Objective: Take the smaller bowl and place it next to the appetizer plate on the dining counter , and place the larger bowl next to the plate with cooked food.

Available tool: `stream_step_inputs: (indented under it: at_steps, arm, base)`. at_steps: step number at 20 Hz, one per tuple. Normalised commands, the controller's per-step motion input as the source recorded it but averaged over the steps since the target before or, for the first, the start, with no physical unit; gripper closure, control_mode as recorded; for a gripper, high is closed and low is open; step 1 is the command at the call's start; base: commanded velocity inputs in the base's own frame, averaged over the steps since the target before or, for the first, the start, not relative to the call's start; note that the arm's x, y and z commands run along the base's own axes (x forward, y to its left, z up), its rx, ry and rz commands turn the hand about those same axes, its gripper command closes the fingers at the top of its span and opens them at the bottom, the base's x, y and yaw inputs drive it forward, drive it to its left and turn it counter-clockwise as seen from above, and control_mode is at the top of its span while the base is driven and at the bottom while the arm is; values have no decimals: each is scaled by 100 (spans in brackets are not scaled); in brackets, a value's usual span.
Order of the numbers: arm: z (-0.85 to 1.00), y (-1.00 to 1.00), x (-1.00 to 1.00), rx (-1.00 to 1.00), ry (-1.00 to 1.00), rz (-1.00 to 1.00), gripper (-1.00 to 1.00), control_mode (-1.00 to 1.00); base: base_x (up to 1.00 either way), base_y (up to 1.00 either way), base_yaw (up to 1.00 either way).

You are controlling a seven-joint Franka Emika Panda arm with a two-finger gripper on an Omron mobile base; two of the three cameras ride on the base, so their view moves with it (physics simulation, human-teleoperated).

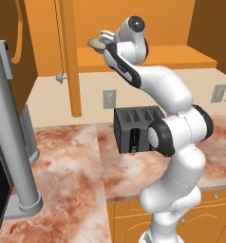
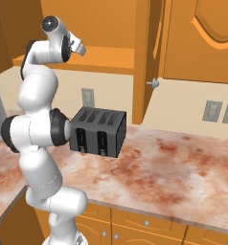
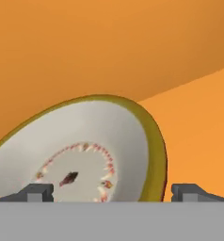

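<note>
Gripper [image 3: 112, 193] spread wide, empty, its left and right tips straddling the right rim of the smaller bowl [image 3: 81, 155] on the open cabinet shelf [image 1: 181, 60]. Bowl looks stiff, light, slick, breakable; pinch its yellowish rim.
</note>
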Motion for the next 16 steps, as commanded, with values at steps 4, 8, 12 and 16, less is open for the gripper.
stream_step_inputs:
  at_steps: [4,8,12,16]
  arm:
    - [-10,34,49,-9,10,0,100,-100]
    - [-1,5,17,-2,1,0,100,-100]
    - [0,0,0,0,0,0,100,-100]
    - [-3,-2,-27,0,0,-5,100,-100]
  base:
    - [0,0,0]
    - [0,0,0]
    - [0,0,0]
    - [0,0,0]
